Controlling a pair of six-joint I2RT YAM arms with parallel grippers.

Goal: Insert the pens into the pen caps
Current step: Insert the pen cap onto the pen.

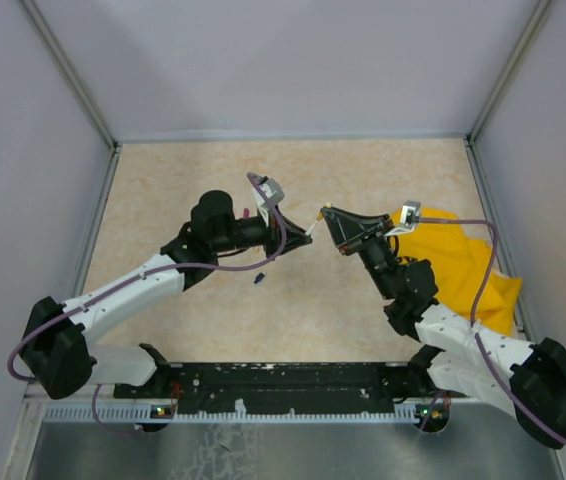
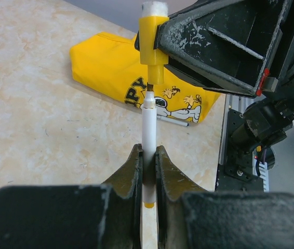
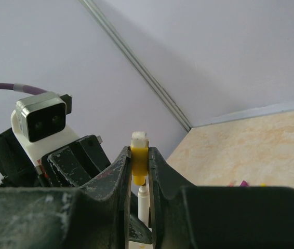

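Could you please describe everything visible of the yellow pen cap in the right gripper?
The stubby yellow plastic pen cap is a smooth tube with a narrower neck at its open end and a white piece at the other. The right gripper clamps it above the table, mouth facing the thin white pen held by the left gripper. The pen's dark tip sits just at the mouth, roughly in line; the barrel is not yet in.

Beige table (image 1: pixel 183 180), yellow cloth (image 1: pixel 468 265), grey pen (image 2: pixel 174 122)
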